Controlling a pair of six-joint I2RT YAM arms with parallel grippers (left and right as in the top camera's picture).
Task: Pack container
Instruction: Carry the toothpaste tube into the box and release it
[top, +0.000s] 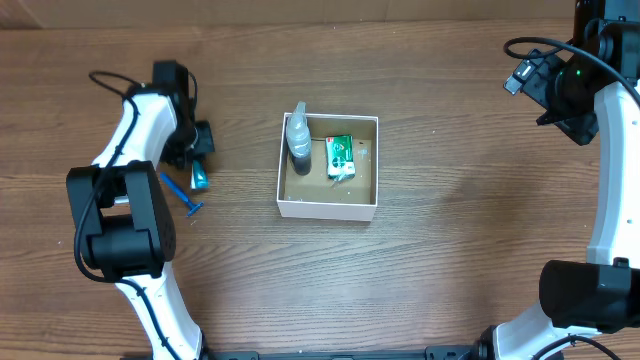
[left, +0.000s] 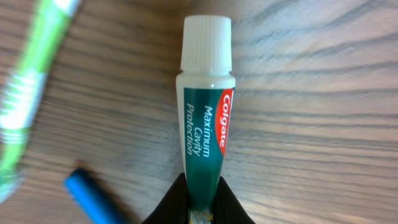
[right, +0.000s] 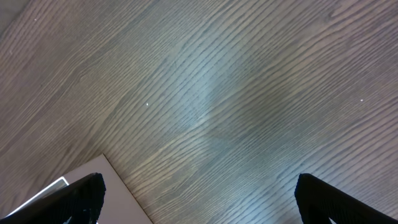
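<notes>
The container (top: 328, 207), a shallow white box with a brown bottom, sits mid-table. Inside it stand a grey bottle (top: 298, 140) at the left and a green packet (top: 340, 157) in the middle. My left gripper (top: 199, 157) is well left of the box and is shut on the tail of a teal Colgate toothpaste tube (left: 205, 124) with a white cap; the tube also shows in the overhead view (top: 199, 177). My right gripper (right: 199, 199) is open and empty, high at the far right. A white corner of the container (right: 121, 196) shows by its left finger.
A blue razor (top: 181, 193) lies on the table just left of the toothpaste; its blue handle (left: 93, 196) shows in the left wrist view. A blurred green and white stick-like item (left: 28, 93) lies at that view's left edge.
</notes>
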